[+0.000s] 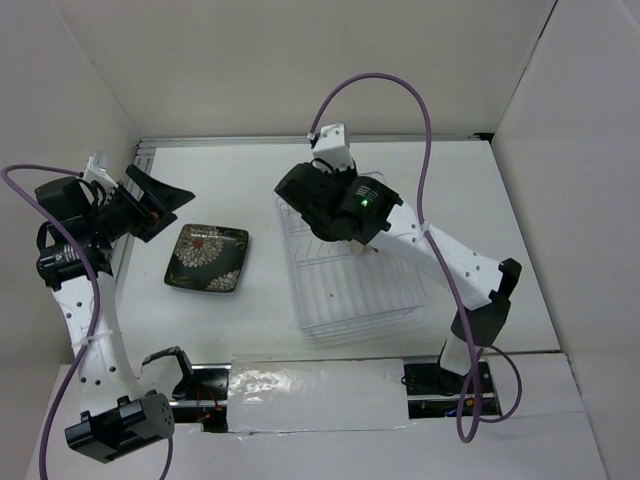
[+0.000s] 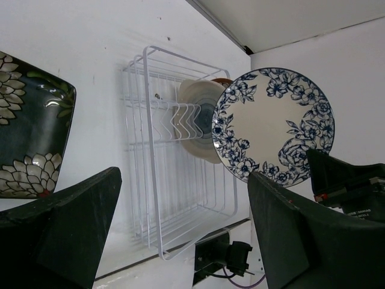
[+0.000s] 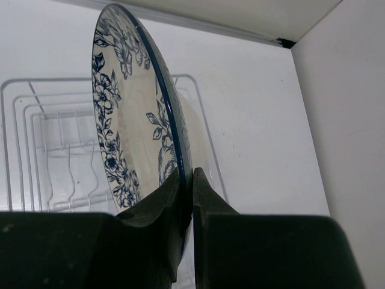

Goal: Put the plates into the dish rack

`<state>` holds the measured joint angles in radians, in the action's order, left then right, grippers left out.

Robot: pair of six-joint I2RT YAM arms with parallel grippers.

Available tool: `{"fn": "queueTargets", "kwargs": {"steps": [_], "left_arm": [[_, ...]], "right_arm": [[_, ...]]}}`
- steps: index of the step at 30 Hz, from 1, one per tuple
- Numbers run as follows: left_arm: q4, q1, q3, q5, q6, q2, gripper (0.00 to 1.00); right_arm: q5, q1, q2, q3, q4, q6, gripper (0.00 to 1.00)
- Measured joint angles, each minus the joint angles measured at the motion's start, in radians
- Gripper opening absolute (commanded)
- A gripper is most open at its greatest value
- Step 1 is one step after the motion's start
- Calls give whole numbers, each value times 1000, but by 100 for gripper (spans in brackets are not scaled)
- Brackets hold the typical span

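Looking from above first: right arm (image 1: 440, 255) is reaching over the far end of the dish rack (image 1: 300, 300), wrist hiding what it is carrying. Dark square plate (image 1: 207, 257) is lying flat on the surface (image 1: 250, 180), left of the rack and apart from it, and it is sitting just beside the left claw (image 1: 165, 213). That claw is hanging spread wide with nothing in it, so the left arm is clearly the nearer one for that plate. Left wrist view is showing the blue-white floral plate (image 2: 277, 123) standing on edge over the rack's end, face turned toward this camera. It is roughly parallel to the cream plate (image 2: 198, 120) already standing among the prongs (image 2: 180, 123), and a brown edge (image 2: 224, 80) is peeking out behind, probably the brown-rimmed plate. Right wrist view is showing the right claw (image 3: 191, 180) pinched tight on the floral plate's rim, the plate rising upright from the jaws with rack wires behind it. Whether its edge is touching wire yet, cannot tell. Judging the coming move: plate is needing to go edge-first into the free slot beside the cream one, keeping that parallel tilt.
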<state>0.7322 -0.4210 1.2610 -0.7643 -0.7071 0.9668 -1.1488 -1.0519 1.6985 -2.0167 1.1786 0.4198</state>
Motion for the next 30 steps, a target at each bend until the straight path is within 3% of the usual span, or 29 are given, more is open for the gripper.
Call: {"fn": "queueTargets", "kwargs": {"steps": [12,30], "left_arm": [[-1,0,-17,0,1,-1,97],[0,0,-39,0,10,0,98]], "right_arm": [[58,-4,124,5,66,87,0],[70,22,136,40,84,167,0]]}}
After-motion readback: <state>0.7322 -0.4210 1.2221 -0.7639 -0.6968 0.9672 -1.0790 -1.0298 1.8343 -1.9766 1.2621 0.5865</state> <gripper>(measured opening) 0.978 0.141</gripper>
